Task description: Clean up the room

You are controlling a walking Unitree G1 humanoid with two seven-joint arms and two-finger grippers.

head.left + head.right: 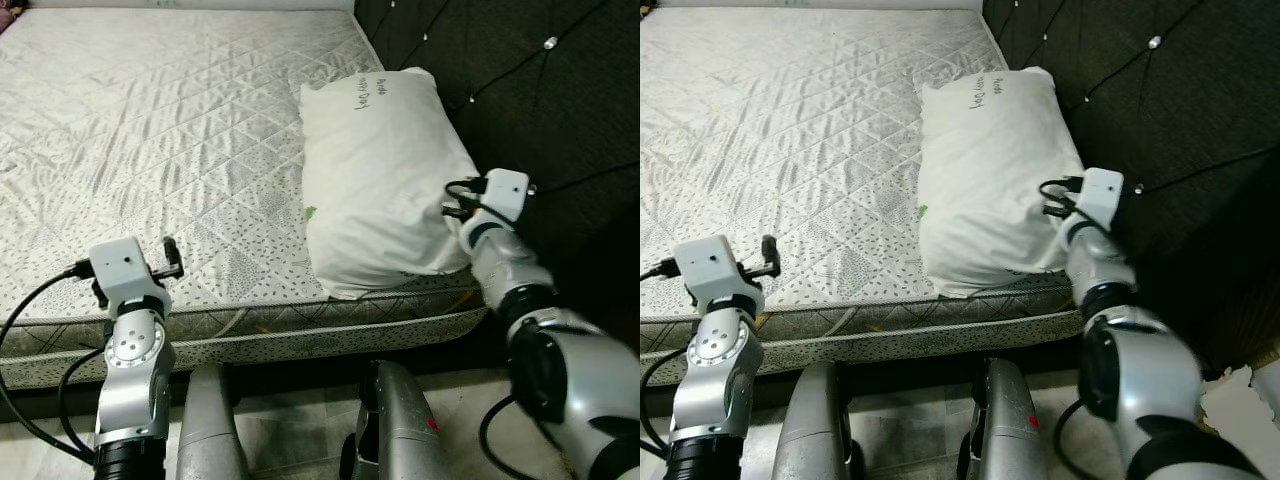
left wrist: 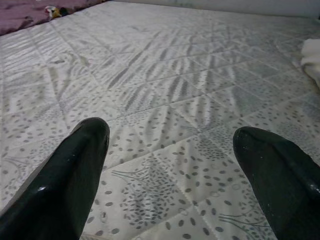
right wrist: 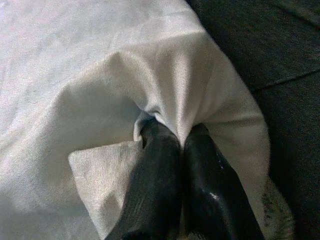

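Observation:
A white pillow [image 1: 385, 170] with handwriting on it lies on the bed's right side, against the dark tufted headboard [image 1: 530, 90]. My right gripper [image 3: 175, 140] is shut on a fold of the pillow's cloth at its near right corner; its wrist [image 1: 500, 200] presses against the pillow's edge. My left gripper [image 2: 170, 150] is open, its black fingers [image 2: 75, 165] hovering over the patterned mattress [image 1: 150, 130] near the front edge, with nothing between them.
The mattress spreads wide to the left and back. A purple cloth with a small object [image 2: 52, 10] lies at its far end. Pale tiled floor [image 1: 280, 420] shows below the bed's front edge, by my legs.

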